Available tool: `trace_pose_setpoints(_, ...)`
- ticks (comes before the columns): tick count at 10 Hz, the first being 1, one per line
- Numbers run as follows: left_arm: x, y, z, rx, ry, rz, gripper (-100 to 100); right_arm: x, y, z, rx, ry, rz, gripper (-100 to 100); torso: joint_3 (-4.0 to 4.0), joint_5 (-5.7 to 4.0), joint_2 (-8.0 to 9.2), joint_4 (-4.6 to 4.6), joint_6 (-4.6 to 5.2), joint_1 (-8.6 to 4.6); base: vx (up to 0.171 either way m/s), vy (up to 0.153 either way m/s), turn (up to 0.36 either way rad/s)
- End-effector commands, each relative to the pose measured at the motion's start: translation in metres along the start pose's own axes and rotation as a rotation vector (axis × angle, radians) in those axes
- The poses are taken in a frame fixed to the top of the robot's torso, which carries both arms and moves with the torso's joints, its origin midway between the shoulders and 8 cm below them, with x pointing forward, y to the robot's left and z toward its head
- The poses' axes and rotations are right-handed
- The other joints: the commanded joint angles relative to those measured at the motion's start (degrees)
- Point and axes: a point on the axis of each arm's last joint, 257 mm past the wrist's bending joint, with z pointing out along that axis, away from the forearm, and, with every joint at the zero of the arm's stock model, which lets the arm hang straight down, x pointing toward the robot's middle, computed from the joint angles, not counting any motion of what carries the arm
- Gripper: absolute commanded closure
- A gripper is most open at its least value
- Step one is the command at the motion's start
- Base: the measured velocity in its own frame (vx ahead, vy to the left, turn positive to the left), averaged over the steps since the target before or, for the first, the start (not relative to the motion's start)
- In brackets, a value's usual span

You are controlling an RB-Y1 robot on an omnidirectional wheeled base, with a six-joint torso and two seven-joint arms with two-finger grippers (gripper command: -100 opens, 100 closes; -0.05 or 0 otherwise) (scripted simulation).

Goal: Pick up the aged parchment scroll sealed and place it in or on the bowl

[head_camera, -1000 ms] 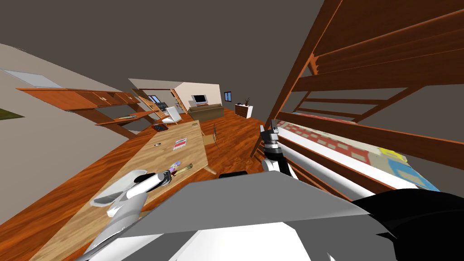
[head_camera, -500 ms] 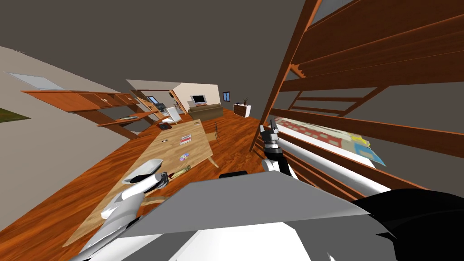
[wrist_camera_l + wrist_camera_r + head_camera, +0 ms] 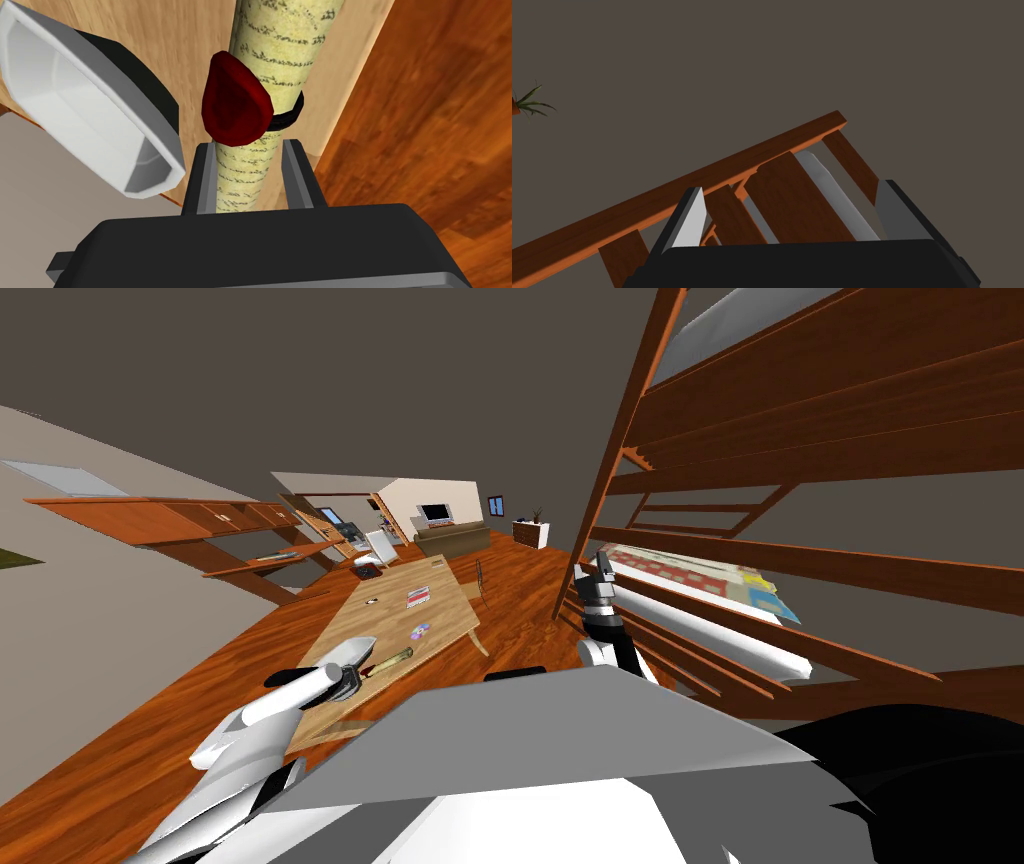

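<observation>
The scroll (image 3: 280, 55) is a yellowish roll with dark script, a black band and a dark red seal (image 3: 237, 105). My left gripper (image 3: 250, 150) is shut on its near end, fingers (image 3: 207, 175) pressing both sides. A white bowl with a grey rim (image 3: 90, 110) sits on the light wooden table (image 3: 200, 30), close beside the gripper. In the head view the left gripper (image 3: 356, 678) holds the scroll (image 3: 392, 661) over the table's near end, just past the bowl (image 3: 343, 652). My right gripper (image 3: 603, 576) is raised by the bunk bed, fingers (image 3: 694, 220) open and empty.
A wooden bunk bed (image 3: 700, 478) with a patterned quilt (image 3: 700, 573) stands close on the right. The table (image 3: 400, 618) carries a card (image 3: 418, 598) and a small disc (image 3: 420, 631) farther along. A wall shelf (image 3: 200, 513) is at the left, a sofa (image 3: 452, 536) far off.
My whole view has swung, so table and bed have shifted. The left gripper keeps the scroll, and the bowl is still on the gripper's left, close beside it.
</observation>
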Motion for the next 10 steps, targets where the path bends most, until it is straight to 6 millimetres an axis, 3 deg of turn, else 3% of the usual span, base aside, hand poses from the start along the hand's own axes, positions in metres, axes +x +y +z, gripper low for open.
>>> trace_pose_setpoints(1,-0.005,-0.007,-0.007,-0.001,-0.002,-0.024,100,0.000,0.000,0.000,0.000,0.000,0.000,0,0.00,0.00,0.00,0.00,0.00,0.00,-0.077,0.187,-0.094)
trace_pose_setpoints(7,-0.029,-0.027,-0.027,-0.021,-0.017,-0.102,100,0.000,0.000,0.000,0.000,0.000,0.000,0,-0.07,-0.03,-0.13,-0.02,0.01,-0.11,-0.025,0.192,-0.125)
trace_pose_setpoints(10,-0.045,-0.036,-0.041,-0.037,-0.028,-0.151,100,0.000,0.000,0.000,0.000,0.000,0.000,0,-0.17,-0.02,-0.34,-0.04,0.07,0.14,0.016,0.264,-0.188)
